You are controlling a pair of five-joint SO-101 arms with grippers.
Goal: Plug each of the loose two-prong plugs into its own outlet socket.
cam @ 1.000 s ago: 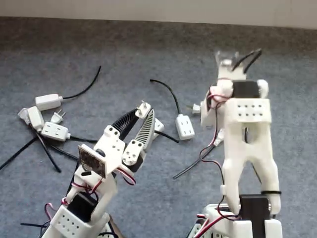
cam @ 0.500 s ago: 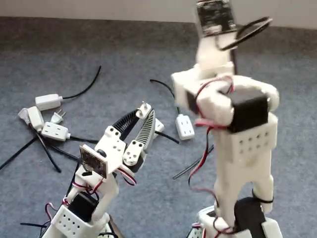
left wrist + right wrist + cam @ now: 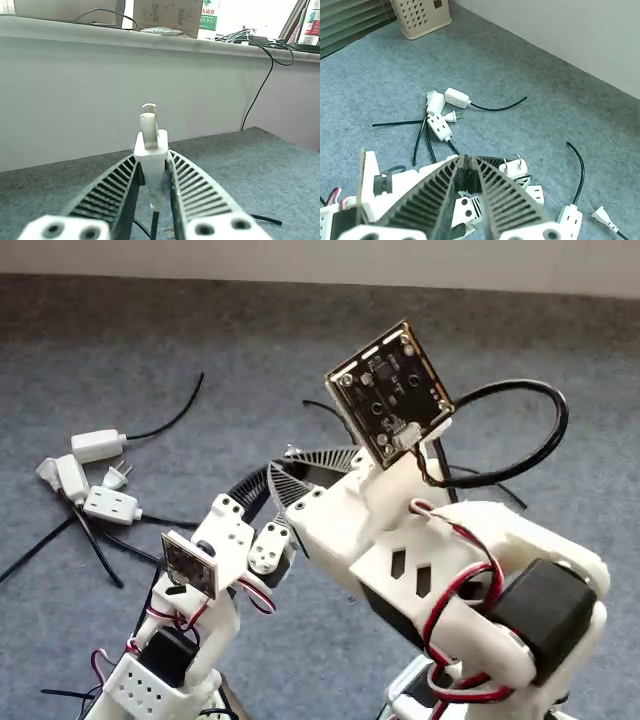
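Swinging across from its upright stand a second ago, the right arm [image 3: 430,570] now leans low over the held plug, its green-black circuit board [image 3: 390,395] tilted up and its white body covering the socket and plug that lay in the open on that side earlier; the left arm has kept its place. That plug [image 3: 150,147], a small white moulded block, is clamped between the ribbed black fingers of the left gripper [image 3: 152,159], body upright, its two flat metal prongs [image 3: 148,125] standing clear above the fingertips and a thin black cord hanging below. Seen from the right wrist, the right gripper [image 3: 465,161] sits just beside the held plug, its ribbed, tapering fingers drawn together at the tips with nothing between them. Well apart from the held plug, three white rectangular socket blocks [image 3: 110,503] lie bunched on the grey, short-piled carpet [image 3: 560,390] with a small loose plug [image 3: 118,475] among them, and thin black cords [image 3: 100,550] trail off from them
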